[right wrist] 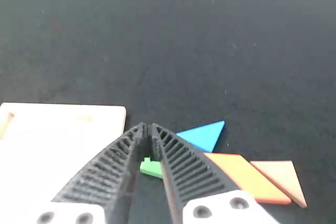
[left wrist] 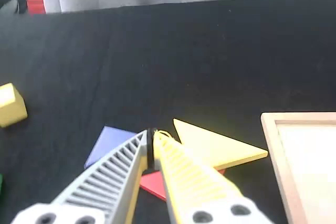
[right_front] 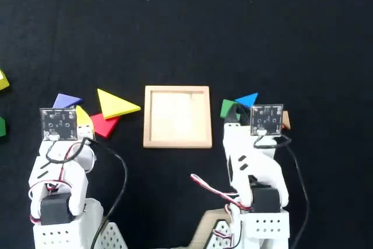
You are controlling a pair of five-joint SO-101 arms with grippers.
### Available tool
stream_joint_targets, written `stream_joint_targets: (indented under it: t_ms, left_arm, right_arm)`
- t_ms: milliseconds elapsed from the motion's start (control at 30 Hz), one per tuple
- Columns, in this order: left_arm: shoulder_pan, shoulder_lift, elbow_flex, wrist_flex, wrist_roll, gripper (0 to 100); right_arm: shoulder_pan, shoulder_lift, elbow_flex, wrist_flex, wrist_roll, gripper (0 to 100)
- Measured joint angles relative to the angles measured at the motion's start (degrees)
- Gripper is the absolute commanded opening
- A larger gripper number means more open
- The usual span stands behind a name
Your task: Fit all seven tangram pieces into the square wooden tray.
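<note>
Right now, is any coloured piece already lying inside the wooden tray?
No: the wooden tray is bare inside; the yellow triangle and blue triangle lie outside it on the black table.

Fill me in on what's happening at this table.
The wooden tray in the middle holds no pieces yet. The left gripper is shut above a yellow triangle, red piece and purple piece on one side of the tray. The right gripper is shut above a green piece on the other side, next to a blue triangle and orange piece.
</note>
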Motion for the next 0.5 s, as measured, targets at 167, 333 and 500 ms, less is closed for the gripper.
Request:
stream_joint_targets:
  t_ms: [167,333,500]
  left_arm:
    - [1.67,0.00,-0.44,-1.14,-5.54,3]
    - [5.10,0.00,-9.67,-2.37,-9.85,3]
    - [8.00,7.82,-17.67,-2.37,-14.51,3]
  right_arm:
    - [0.00,0.00,0.00,-5.89,0.00,7.9]
    - [-0.62,0.00,0.00,-13.27,-0.09,10.3]
    - [-4.04,0.00,0.00,-8.79,-0.09,9.9]
